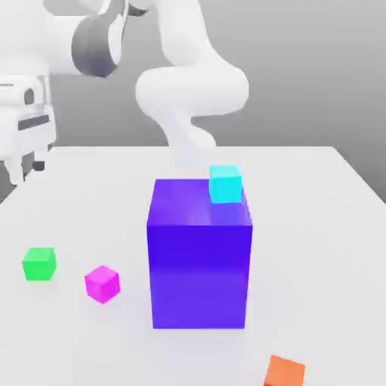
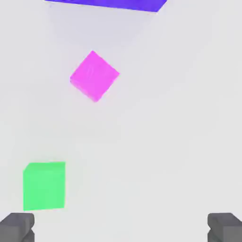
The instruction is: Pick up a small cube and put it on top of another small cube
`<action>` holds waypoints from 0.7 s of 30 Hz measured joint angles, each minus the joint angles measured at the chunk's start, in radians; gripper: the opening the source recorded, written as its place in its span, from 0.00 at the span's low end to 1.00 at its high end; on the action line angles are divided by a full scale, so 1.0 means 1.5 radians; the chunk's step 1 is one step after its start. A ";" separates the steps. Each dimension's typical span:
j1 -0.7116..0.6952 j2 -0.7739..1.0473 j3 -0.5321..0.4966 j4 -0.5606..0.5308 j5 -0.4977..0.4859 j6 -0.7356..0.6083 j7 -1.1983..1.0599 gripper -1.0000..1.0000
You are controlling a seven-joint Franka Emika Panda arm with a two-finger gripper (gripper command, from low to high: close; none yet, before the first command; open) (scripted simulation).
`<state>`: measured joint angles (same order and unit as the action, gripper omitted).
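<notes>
The small magenta cube (image 1: 102, 283) (image 2: 94, 75) rests on the white table, to the exterior view's left of the big purple block. Further left lies the small green cube (image 1: 39, 264) (image 2: 44, 185), apart from the magenta one. My gripper (image 1: 26, 164) (image 2: 120, 229) hovers high over the table's far left side, above and behind both cubes. It is open, with its two dark fingertips (image 2: 17, 227) spread wide and nothing between them.
A big purple block (image 1: 200, 260) (image 2: 108, 4) stands mid-table with a small cyan cube (image 1: 225, 184) on its top back corner. A small orange cube (image 1: 284, 372) lies near the front edge. The white table (image 1: 317, 249) stretches to the exterior view's right.
</notes>
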<state>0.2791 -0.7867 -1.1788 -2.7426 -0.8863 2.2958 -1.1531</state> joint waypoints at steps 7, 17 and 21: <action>0.208 0.099 -0.201 -0.035 -0.125 0.097 -0.146 0.50; 0.548 0.038 -0.560 0.014 -0.412 0.134 -0.065 0.00; 0.548 0.038 -0.560 0.014 -0.414 0.132 -0.064 0.00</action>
<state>1.1006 -0.7301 -2.0181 -2.7213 -1.5073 2.4944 -1.2490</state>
